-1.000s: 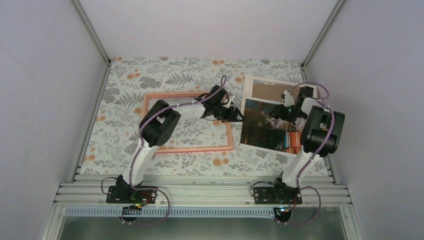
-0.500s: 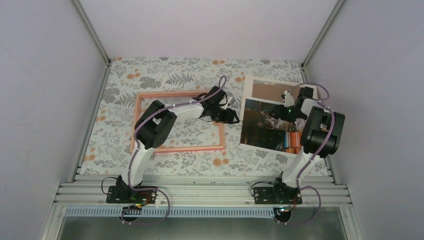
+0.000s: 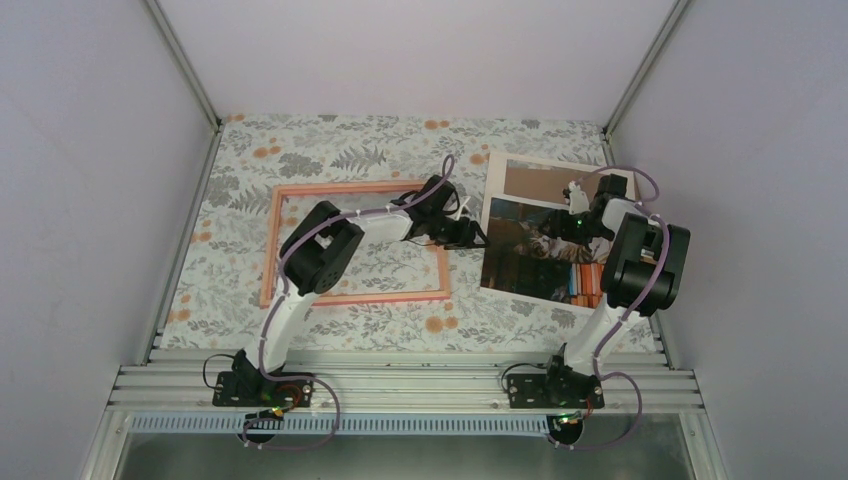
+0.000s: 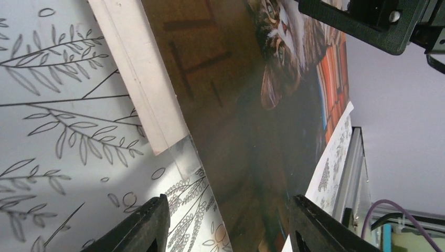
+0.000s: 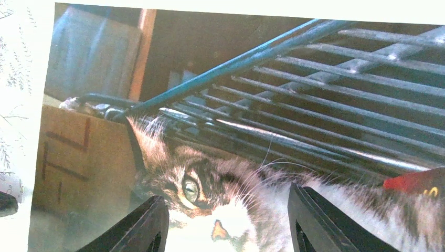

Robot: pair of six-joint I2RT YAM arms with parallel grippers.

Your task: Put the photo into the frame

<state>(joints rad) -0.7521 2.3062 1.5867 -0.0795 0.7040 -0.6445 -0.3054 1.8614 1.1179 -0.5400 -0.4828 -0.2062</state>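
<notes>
Shifted leftward from a second ago, the thin pink rectangular frame point(image 3: 340, 186) lies long side across the floral table point(image 3: 300, 150) from above, the glossy cat-and-books photo point(image 3: 515, 260) just right, likewise crosswise; left wrist view, left gripper point(image 4: 228, 220) spread at the photo's edge; right wrist view, right gripper point(image 5: 225, 220) spread over the photo.
</notes>
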